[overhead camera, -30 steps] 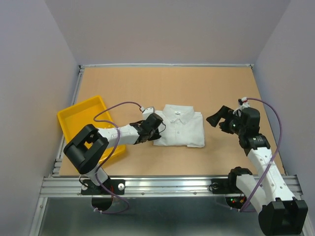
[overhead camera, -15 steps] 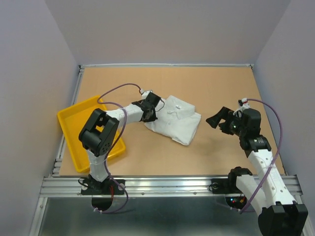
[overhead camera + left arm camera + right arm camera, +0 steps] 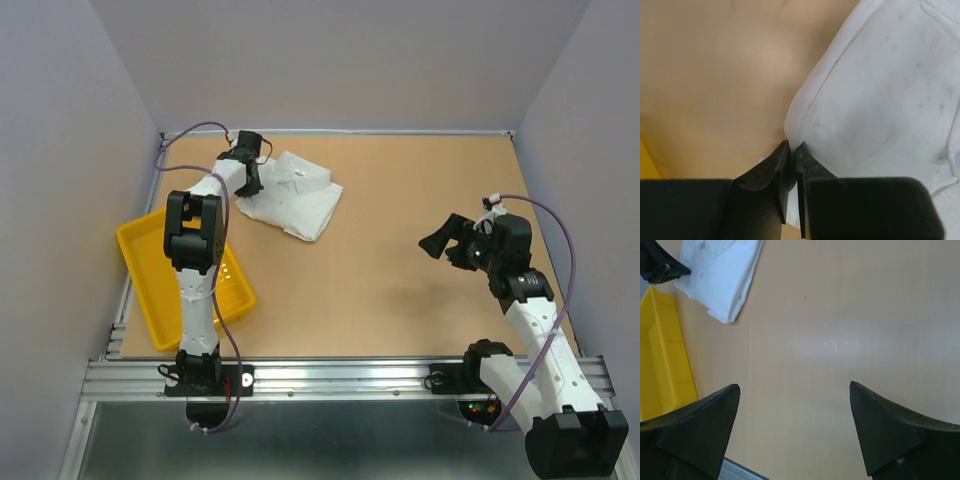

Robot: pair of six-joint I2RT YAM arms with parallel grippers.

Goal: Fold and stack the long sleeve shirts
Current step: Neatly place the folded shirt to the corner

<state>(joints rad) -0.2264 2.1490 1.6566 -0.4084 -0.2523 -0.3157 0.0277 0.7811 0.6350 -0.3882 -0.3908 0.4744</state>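
We find the folded white thin-fabric long-sleeve shirt [image 3: 296, 196] in the upper left of the overhead frame, on the tan wooden table [image 3: 400, 190]. The left gripper [image 3: 792, 148] has its black jaws pinched together on a fold of fabric at the shirt's left edge. The right gripper [image 3: 447, 243], at centre right of the frame, stands with its jaws wide apart above bare table and holds nothing. A yellow plastic tray [image 3: 150, 275] sits at the left edge, below the shirt and apart from it.
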